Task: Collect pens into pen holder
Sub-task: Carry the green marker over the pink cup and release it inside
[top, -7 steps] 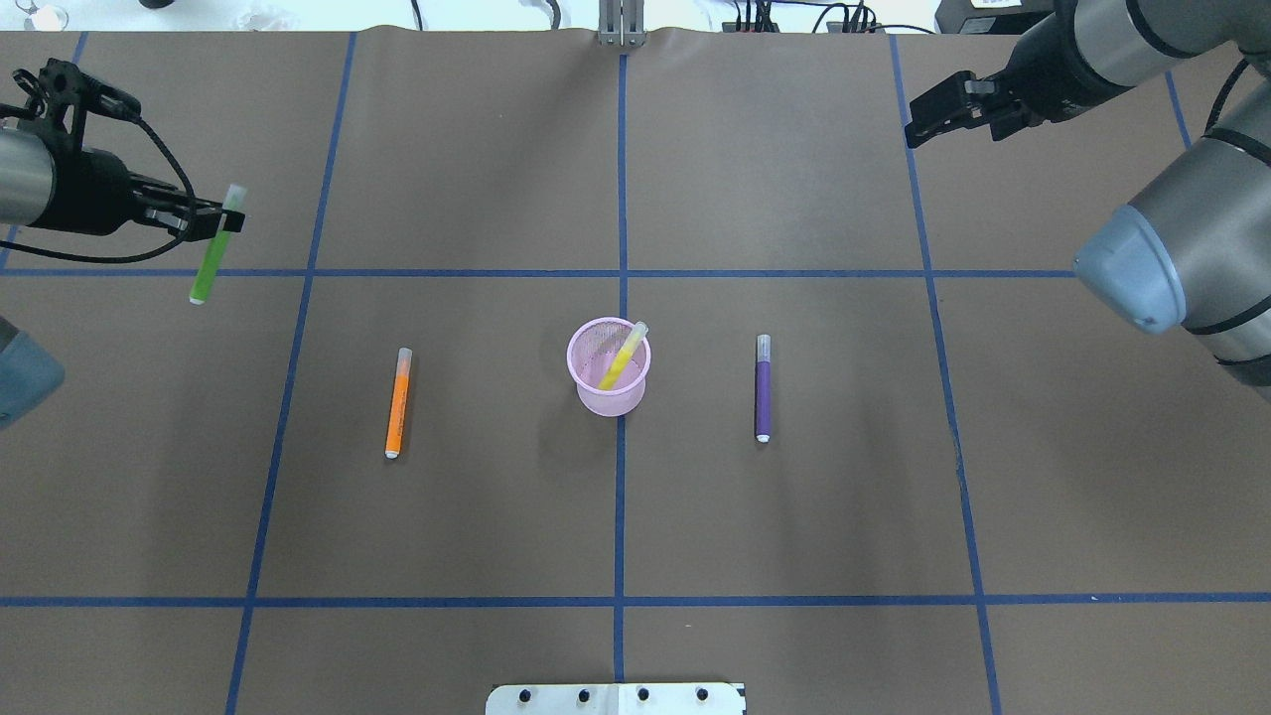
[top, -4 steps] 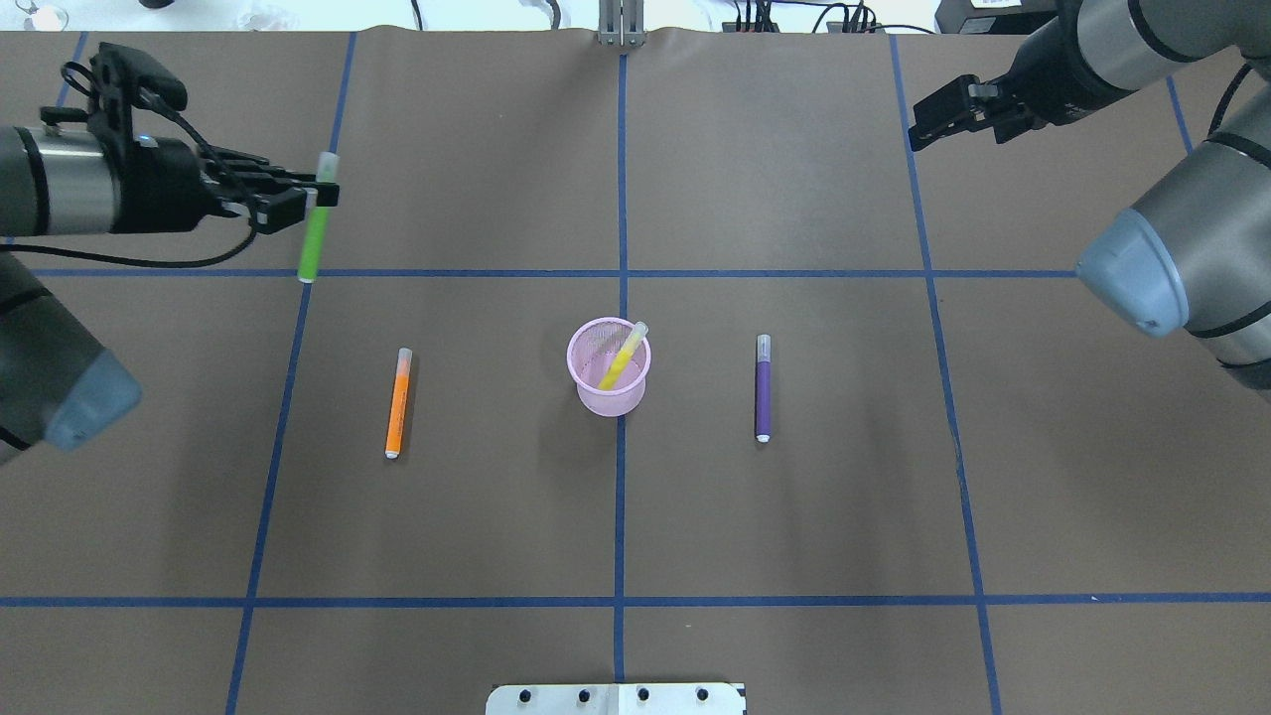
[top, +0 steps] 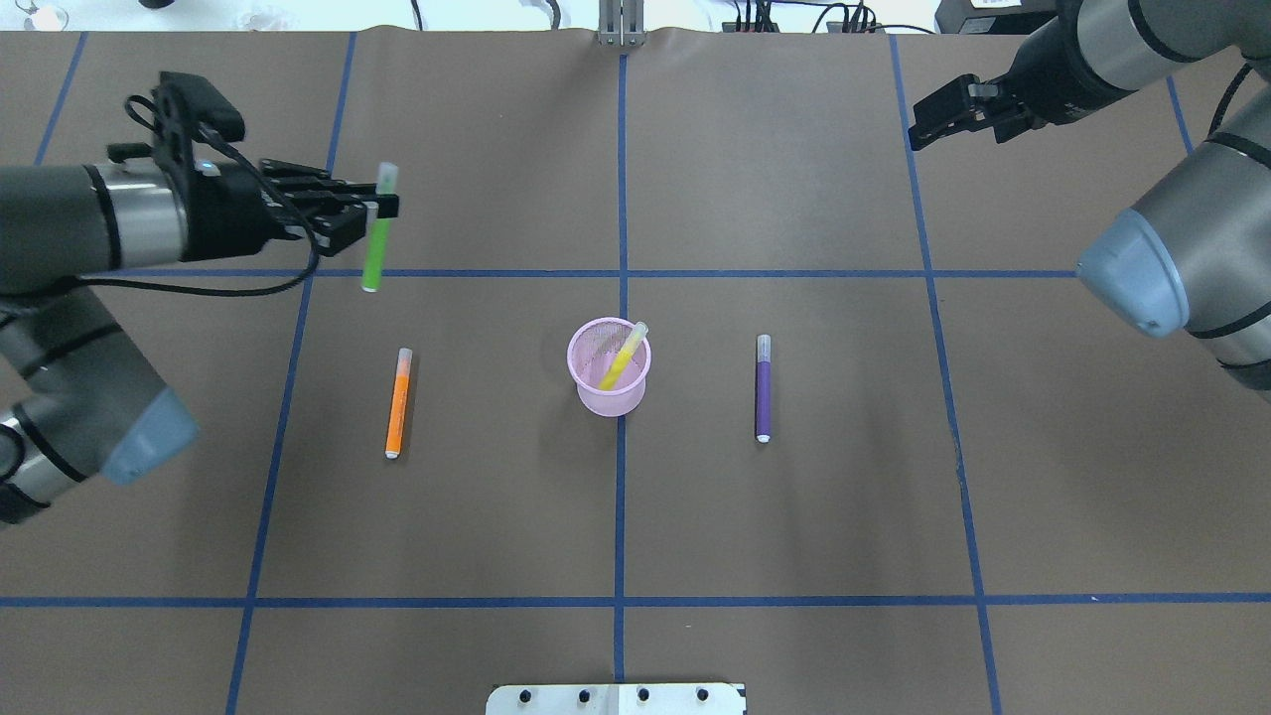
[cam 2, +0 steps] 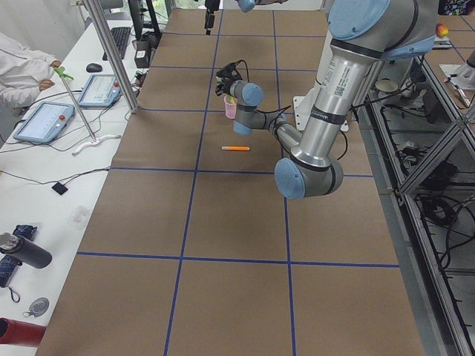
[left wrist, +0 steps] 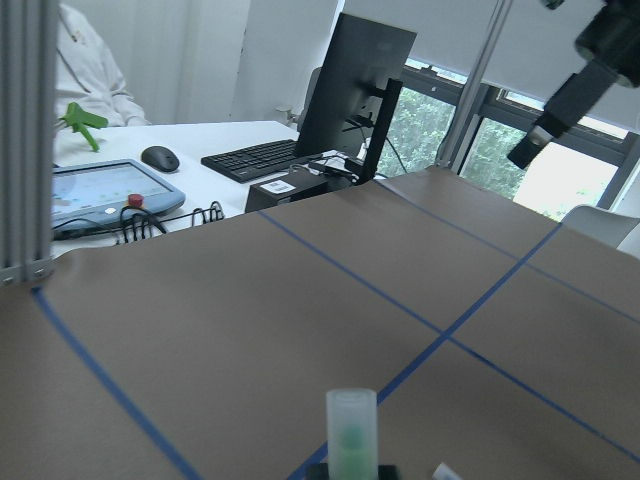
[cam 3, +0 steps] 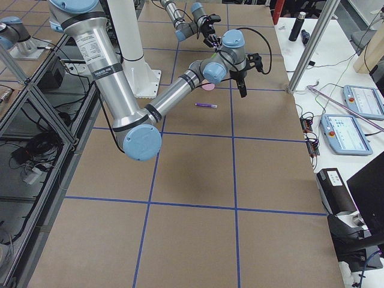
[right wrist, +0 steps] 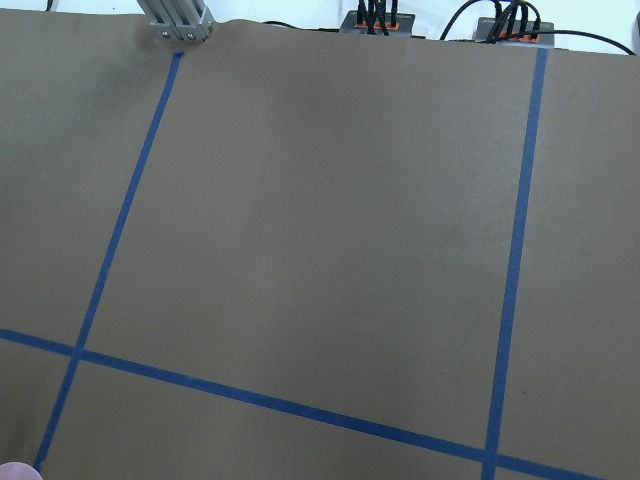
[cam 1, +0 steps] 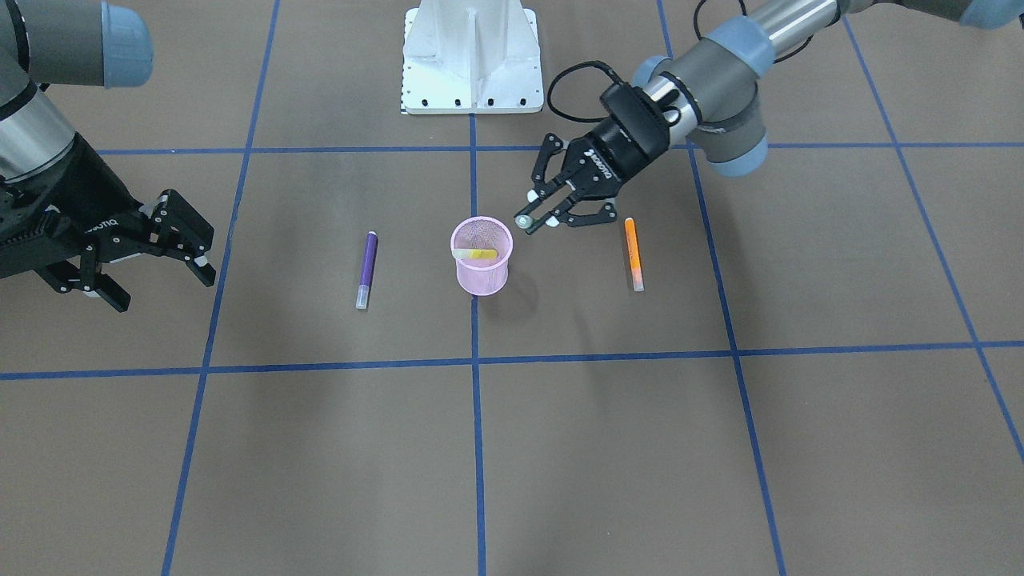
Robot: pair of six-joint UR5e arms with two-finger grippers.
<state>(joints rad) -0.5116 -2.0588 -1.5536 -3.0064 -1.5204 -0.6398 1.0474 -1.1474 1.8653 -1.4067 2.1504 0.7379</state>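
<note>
The pink mesh pen holder [top: 608,382] [cam 1: 480,268] stands at the table's middle with the yellow pen [top: 624,357] leaning inside. My left gripper [top: 382,209] [cam 1: 532,220] is shut on the green pen [top: 374,248], holding it in the air, left of and beyond the holder. The pen's pale cap shows in the left wrist view [left wrist: 351,425]. The orange pen [top: 397,402] [cam 1: 634,254] lies left of the holder. The purple pen [top: 763,387] [cam 1: 366,270] lies to its right. My right gripper [cam 1: 158,286] [top: 918,124] is open and empty, raised at the far right.
Blue tape lines divide the brown table cover. The robot's white base plate [top: 616,698] [cam 1: 472,56] sits at the near edge. A side table with tablets [cam 2: 44,119] and an operator [cam 2: 22,70] lies beyond the table's far edge.
My left gripper has carried the green pen to the right, nearer the pen holder. The right arm has hardly moved. The pens on the table have not moved.
</note>
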